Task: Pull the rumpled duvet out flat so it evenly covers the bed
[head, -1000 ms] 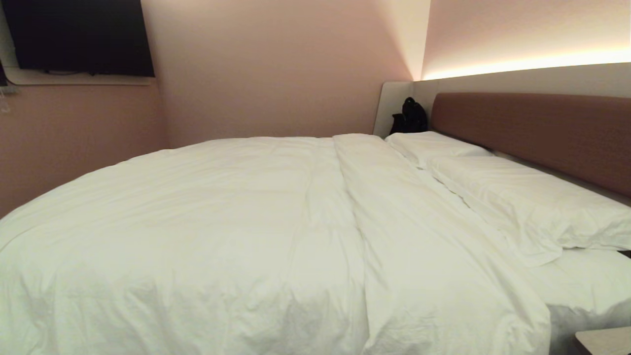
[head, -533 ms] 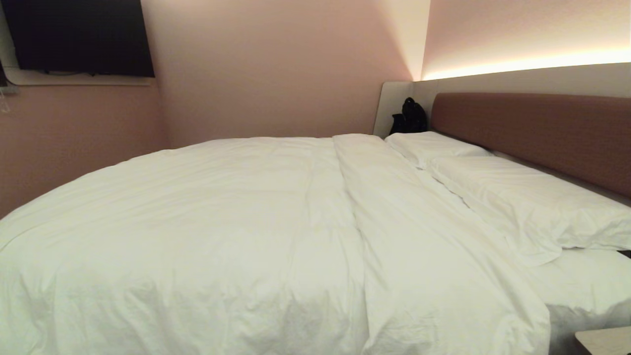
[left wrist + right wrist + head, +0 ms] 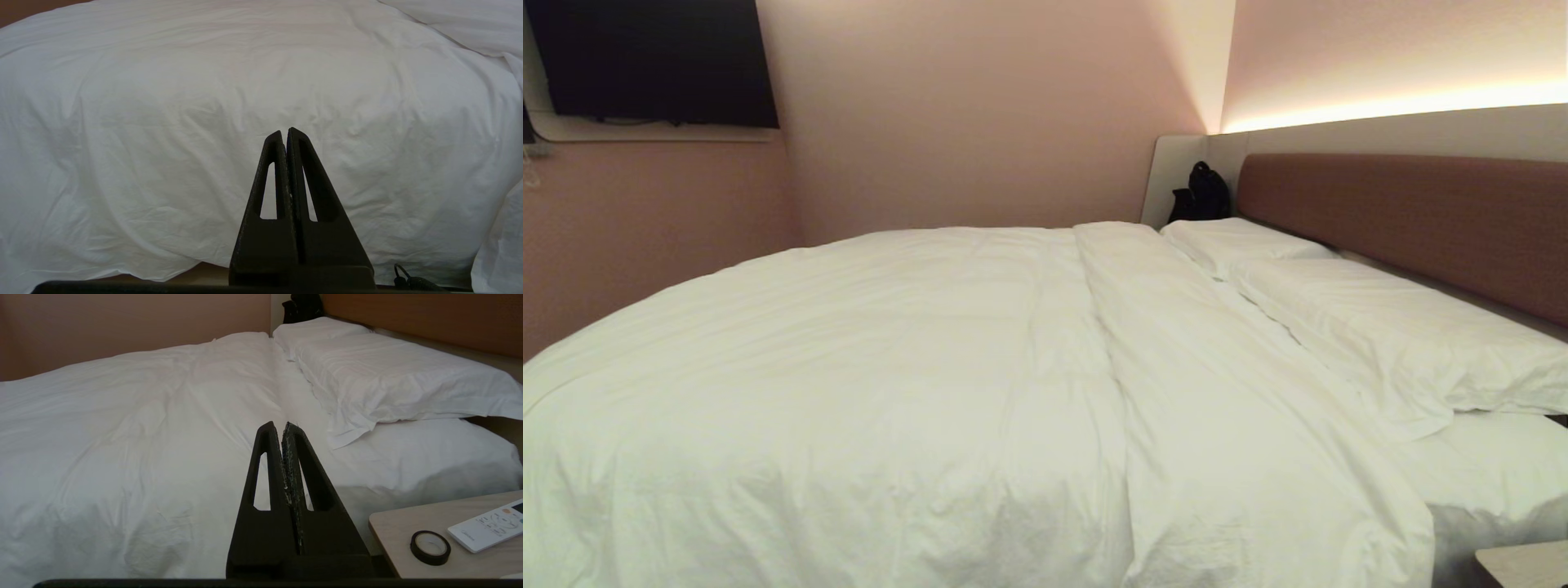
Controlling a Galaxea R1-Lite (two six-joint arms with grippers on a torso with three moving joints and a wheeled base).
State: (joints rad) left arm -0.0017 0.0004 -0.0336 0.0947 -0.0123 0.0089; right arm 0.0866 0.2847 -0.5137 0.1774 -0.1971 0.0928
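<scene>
The white duvet (image 3: pixel 866 392) lies spread over the bed, with a long fold (image 3: pixel 1111 359) running across it from the near side to the far side and its near side draped over the mattress edge (image 3: pixel 204 134). The brownish-red headboard (image 3: pixel 1413 220) stands at the right. My left gripper (image 3: pixel 284 131) is shut and empty, low in front of the hanging duvet side. In the right wrist view my right gripper (image 3: pixel 280 425) is shut and empty, held before the bed's near side, beside the nightstand. Neither arm shows in the head view.
Two white pillows (image 3: pixel 1388 327) lie along the headboard. A wooden nightstand (image 3: pixel 445 535) at the bed's near right corner holds a roll of black tape (image 3: pixel 430 547) and a white remote (image 3: pixel 490 531). A black bag (image 3: pixel 1201 194) sits at the far corner, and a dark screen (image 3: pixel 654 61) hangs on the left wall.
</scene>
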